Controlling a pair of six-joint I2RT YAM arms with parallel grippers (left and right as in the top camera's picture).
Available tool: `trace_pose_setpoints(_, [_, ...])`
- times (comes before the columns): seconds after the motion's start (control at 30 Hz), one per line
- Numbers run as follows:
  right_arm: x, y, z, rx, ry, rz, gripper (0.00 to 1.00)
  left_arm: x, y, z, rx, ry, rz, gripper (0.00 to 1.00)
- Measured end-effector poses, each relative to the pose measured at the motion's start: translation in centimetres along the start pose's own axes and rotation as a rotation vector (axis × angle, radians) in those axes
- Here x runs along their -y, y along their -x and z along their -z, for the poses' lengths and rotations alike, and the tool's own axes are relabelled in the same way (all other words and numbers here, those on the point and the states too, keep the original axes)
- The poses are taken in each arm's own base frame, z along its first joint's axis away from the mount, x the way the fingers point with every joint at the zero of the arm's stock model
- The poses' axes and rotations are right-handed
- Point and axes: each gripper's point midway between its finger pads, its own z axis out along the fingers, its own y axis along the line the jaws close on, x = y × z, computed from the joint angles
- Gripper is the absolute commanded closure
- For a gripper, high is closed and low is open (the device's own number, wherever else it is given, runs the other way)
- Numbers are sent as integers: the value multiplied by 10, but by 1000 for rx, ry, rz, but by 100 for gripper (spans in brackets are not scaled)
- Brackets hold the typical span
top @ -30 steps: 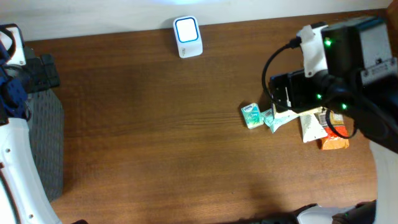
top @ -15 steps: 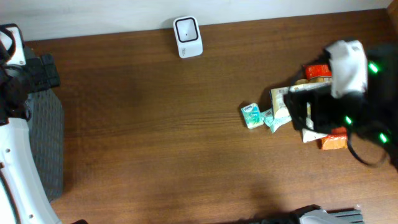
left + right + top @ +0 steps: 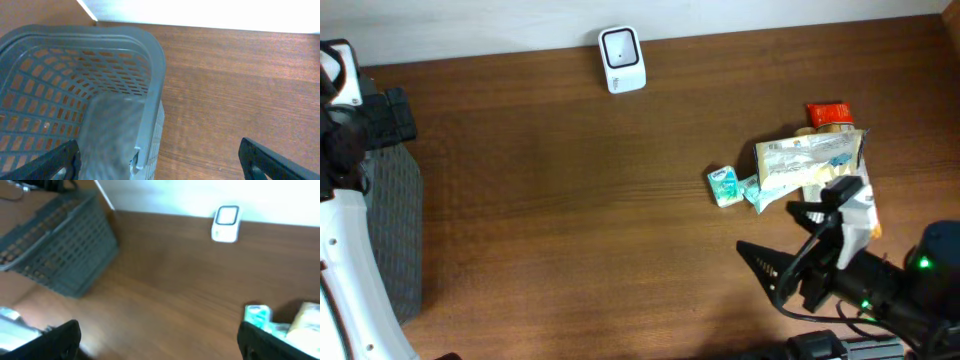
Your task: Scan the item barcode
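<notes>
The white barcode scanner (image 3: 621, 60) stands at the table's far edge with a dark screen; it also shows in the right wrist view (image 3: 226, 223). The items lie in a cluster at the right: a small green pack (image 3: 723, 185), a teal wrapper (image 3: 752, 193), a silver pouch (image 3: 807, 158) and a red packet (image 3: 827, 113). My right gripper (image 3: 782, 236) hovers open and empty just in front of the cluster, the green pack (image 3: 257, 316) by its right finger. My left gripper (image 3: 160, 165) is open and empty over the basket's rim.
A grey mesh basket (image 3: 392, 235) sits at the table's left edge, with its rim (image 3: 155, 60) under my left gripper. It also appears at the far left of the right wrist view (image 3: 60, 245). Bare wood lies between the basket and the items.
My right arm has drawn back from above the item cluster toward the table's front edge, uncovering the items. The scanner's screen went from lit blue to dark. The left arm has not moved.
</notes>
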Motion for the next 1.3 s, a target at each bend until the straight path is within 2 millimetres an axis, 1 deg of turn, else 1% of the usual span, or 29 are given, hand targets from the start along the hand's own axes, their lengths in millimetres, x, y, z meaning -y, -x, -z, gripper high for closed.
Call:
trace_pose_setpoints(0.03, [-1,-2,-4,19,28,13,2,0,-1,0,-4,-1,-1,1])
trace_pose_setpoints(0.07, [-2,0,-6,44,41,33,1,0,-1,0,-6,-1,-1,1])
trace_pose_setpoints(0.1, [1,12,-9,127,35,91,2,0,-1,0,-6,-1,-1,1])
trace_pose_setpoints(0.13, [9,22,-11,209,0,148,2,0,-2,0,-6,0,-1,1])
trace_pose_setpoints(0.17, [17,28,-12,270,-36,181,1,0,-2,0,-7,-1,-1,1])
trace_pose_setpoints(0.2, [28,29,-15,319,-87,201,2,0,-2,0,-7,-1,-1,1])
trace_pose_setpoints(0.23, [51,19,-22,356,-173,200,2,0,-2,0,-8,-1,-1,1])
trace_pose_setpoints(0.27, [64,14,-26,384,-223,201,1,0,-2,0,-9,-1,-1,1])
trace_pose_setpoints(0.3, [90,-7,-35,417,-313,194,2,0,-2,0,-9,-1,-1,1])
trace_pose_setpoints(0.37, [119,-37,-44,455,-407,185,2,0,-2,0,-9,-1,-1,1])
trace_pose_setpoints(0.4, [129,-49,-47,480,-441,186,2,0,-3,0,-11,-1,-2,1])
trace_pose_setpoints(0.5, [149,-72,-53,530,-503,184,2,0,-2,0,-10,-1,-1,1])
trace_pose_setpoints(0.57, [165,-100,-64,507,-537,166,2,0,-2,0,-10,-1,-1,1])
trace_pose_setpoints(0.6, [168,-107,-66,509,-543,166,1,0,-2,0,-9,-1,-1,1])
trace_pose_setpoints(0.73, [173,-119,-68,503,-556,160,2,0,-3,0,-10,-1,-1,1])
trace_pose_setpoints(0.8, [180,-137,-75,426,-570,133,2,0,-3,0,-10,-1,-1,1])
trace_pose_setpoints(1.3, [181,-137,-74,427,-577,132,1,0,-3,0,-10,-1,-1,1])
